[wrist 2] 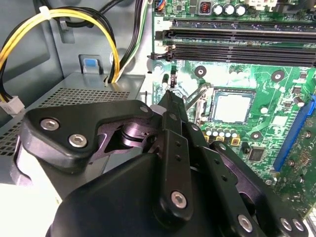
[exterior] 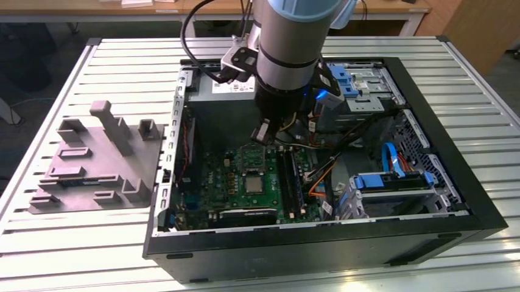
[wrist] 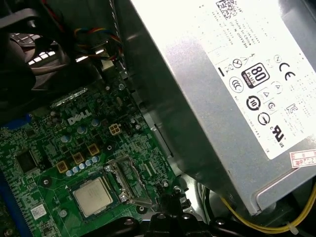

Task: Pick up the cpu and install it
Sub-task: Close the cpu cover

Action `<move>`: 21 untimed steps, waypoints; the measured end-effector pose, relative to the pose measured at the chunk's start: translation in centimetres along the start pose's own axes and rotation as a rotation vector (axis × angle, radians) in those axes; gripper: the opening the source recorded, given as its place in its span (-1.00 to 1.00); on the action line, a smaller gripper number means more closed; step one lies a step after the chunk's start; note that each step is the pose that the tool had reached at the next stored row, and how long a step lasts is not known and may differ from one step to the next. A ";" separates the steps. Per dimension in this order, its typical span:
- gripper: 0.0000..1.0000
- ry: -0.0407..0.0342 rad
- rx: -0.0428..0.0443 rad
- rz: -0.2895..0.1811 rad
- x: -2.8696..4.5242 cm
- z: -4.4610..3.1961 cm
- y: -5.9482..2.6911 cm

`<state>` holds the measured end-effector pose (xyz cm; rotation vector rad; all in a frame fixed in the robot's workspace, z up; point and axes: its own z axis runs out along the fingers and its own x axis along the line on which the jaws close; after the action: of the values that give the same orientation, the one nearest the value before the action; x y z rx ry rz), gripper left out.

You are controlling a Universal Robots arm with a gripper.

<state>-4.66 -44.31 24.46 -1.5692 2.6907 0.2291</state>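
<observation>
The cpu (exterior: pixel 254 184) is a small silvery square lying flat in its socket on the green motherboard (exterior: pixel 218 182). Both wrist views show the cpu (wrist 2: pixel 232 107) (wrist: pixel 92 196) seated, with the shiny metal socket frame (wrist 2: pixel 196 101) (wrist: pixel 126 181) swung open beside it. My gripper (exterior: pixel 262 135) hangs above the board, a short way from the socket towards the power supply. Its black fingers (wrist 2: pixel 169 95) meet at a point with nothing between them. The fingertips (wrist: pixel 168 203) are off to the side of the socket frame, not touching the chip.
The grey power-supply box (wrist: pixel 222 98) stands close beside the gripper, with yellow wires (wrist 2: pixel 108 34) running from it. Black memory slots (wrist 2: pixel 237 44) lie past the socket. A blue-tabbed drive cage (exterior: pixel 390 185) fills the case's right side. A grey fixture (exterior: pixel 97 164) sits on the table outside the case.
</observation>
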 end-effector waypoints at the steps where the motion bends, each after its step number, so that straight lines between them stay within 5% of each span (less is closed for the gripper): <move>1: -0.79 0.0000 0.0000 0.000 0.00 0.00 0.00; 21: -0.79 0.0023 -0.0026 -0.014 0.01 -0.19 0.07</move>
<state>-4.72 -44.32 24.65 -1.5889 2.6816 0.2308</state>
